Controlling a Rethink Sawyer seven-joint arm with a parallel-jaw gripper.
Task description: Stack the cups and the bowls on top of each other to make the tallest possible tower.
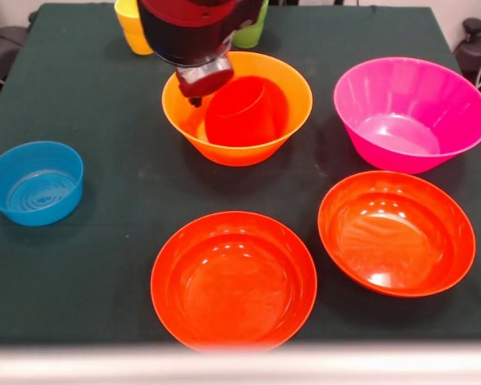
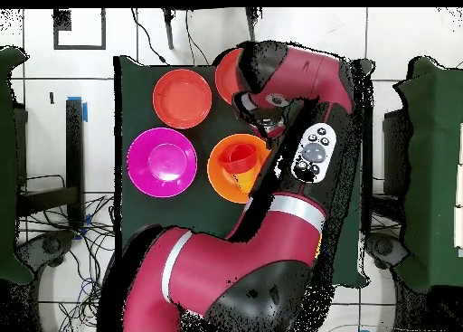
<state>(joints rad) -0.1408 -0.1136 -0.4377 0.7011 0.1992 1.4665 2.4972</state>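
A large orange bowl (image 1: 298, 92) stands at the table's far middle. A small red-orange bowl (image 1: 244, 112) lies tilted inside it. My gripper (image 1: 196, 95) hangs over the orange bowl's left rim, just left of the small bowl; it holds nothing. A magenta bowl (image 1: 409, 112) stands to the right. Two wide red-orange bowls (image 1: 234, 281) (image 1: 397, 233) sit nearer the camera. A small blue bowl (image 1: 34, 182) sits at the left. The overhead view shows the orange bowl (image 2: 222, 179) with the small bowl (image 2: 240, 155) in it, partly under the arm.
Yellow and orange cups (image 1: 132, 26) stand stacked at the far edge, left of the arm. A green cup (image 1: 252, 34) shows behind the arm. In the overhead view the arm (image 2: 298, 84) covers much of the table's right half. The table's front edge runs along the picture's bottom.
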